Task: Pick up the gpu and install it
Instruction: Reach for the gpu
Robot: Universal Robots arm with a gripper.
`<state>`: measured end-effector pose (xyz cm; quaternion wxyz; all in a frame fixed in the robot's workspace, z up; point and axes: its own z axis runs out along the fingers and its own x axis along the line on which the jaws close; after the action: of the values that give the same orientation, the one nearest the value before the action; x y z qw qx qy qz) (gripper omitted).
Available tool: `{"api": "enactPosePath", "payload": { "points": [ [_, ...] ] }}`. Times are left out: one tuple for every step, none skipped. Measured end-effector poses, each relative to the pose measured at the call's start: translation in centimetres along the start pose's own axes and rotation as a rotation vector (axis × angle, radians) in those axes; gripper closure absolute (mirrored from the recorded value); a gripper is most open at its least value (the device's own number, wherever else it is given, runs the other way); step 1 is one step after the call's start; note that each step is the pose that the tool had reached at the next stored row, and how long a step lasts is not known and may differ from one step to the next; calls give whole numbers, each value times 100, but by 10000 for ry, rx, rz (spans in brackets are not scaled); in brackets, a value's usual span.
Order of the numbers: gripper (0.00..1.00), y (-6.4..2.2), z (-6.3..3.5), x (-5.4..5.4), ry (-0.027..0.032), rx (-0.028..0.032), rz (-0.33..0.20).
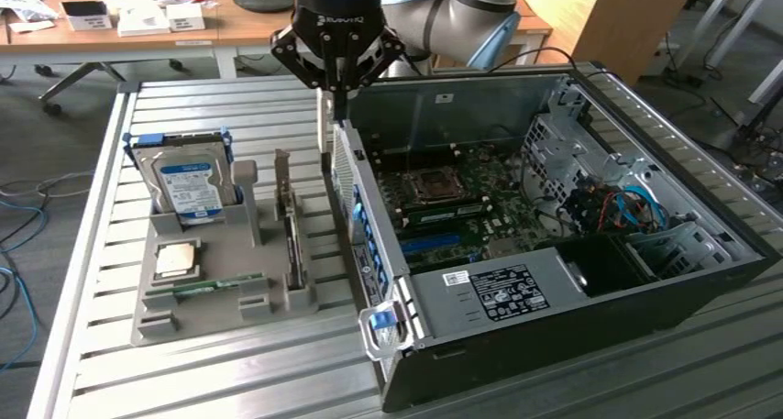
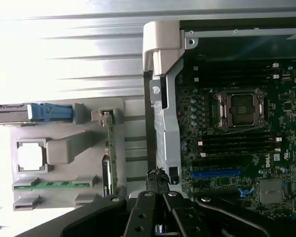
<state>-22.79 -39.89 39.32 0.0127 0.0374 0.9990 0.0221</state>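
Gpu (image 1: 292,226) stands on edge in tray (image 1: 196,314), near the closed hand (image 1: 325,160).

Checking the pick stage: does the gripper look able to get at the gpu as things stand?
Probably yes. The gpu stands on edge in the gray tray, top edge bare. The gripper hangs shut beside it, toward the computer case, so it must open first.

Closed jaws hang between the gpu (image 2: 109,144) and computer case (image 2: 167,133).
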Motion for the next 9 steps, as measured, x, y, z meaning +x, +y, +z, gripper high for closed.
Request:
{"api": "enactPosePath", "payload": {
  "points": [
    [89, -1, -1, 20, 0, 0, 0],
    [89, -3, -1, 39, 0, 0, 1],
    [89, -4, -2, 57, 0, 1, 1],
    [89, -5, -2, 75, -1, 0, 1],
    [89, -7, -2, 90, 0, 0, 1],
    [89, -7, -3, 102, -1, 0, 2],
    [89, -8, -3, 108, -1, -1, 1],
    [89, -8, -3, 109, 0, 0, 0],
    [89, -8, -3, 109, 0, 0, -1]
  ]
}}
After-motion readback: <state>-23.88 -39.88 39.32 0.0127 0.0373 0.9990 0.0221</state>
